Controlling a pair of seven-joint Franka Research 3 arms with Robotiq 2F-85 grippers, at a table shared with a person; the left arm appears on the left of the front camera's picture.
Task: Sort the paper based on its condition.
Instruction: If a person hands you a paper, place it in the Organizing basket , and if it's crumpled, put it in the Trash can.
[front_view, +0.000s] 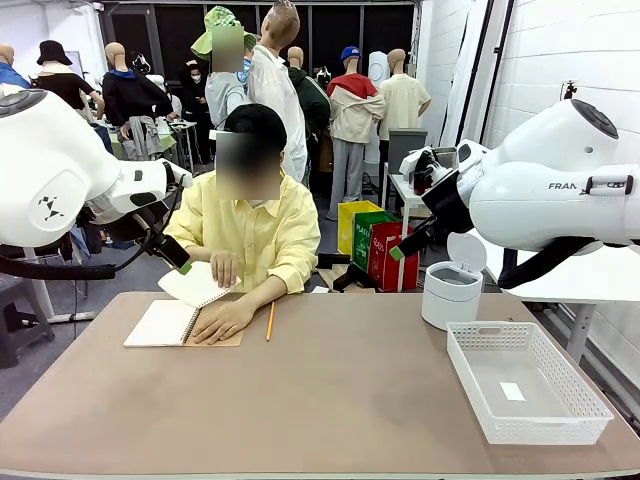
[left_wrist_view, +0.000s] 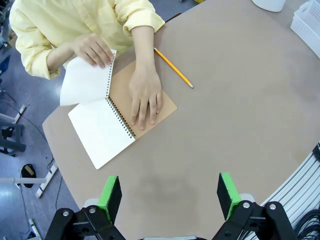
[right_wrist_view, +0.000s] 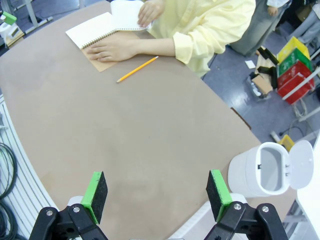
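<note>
A person at the far side holds a spiral notebook (left_wrist_view: 102, 131) open on the table, one hand (left_wrist_view: 145, 92) pressing flat on its brown cover. The other hand (left_wrist_view: 92, 49) lifts a white sheet of paper (left_wrist_view: 84, 82) that still meets the spiral binding. The same sheet (front_view: 195, 283) rises off the notebook (front_view: 162, 324) at the table's left. My left gripper (left_wrist_view: 169, 197) hangs open high above the table, near side of the notebook, nothing between its green pads. My right gripper (right_wrist_view: 156, 196) is open too, above bare table, far from the paper (right_wrist_view: 125, 12).
A yellow pencil (front_view: 269, 321) lies right of the notebook. A white bin (front_view: 450, 296) with its lid up stands at the back right. In front of it sits a white basket (front_view: 470, 375) with a small white tag inside. Both arms hover at the table's sides.
</note>
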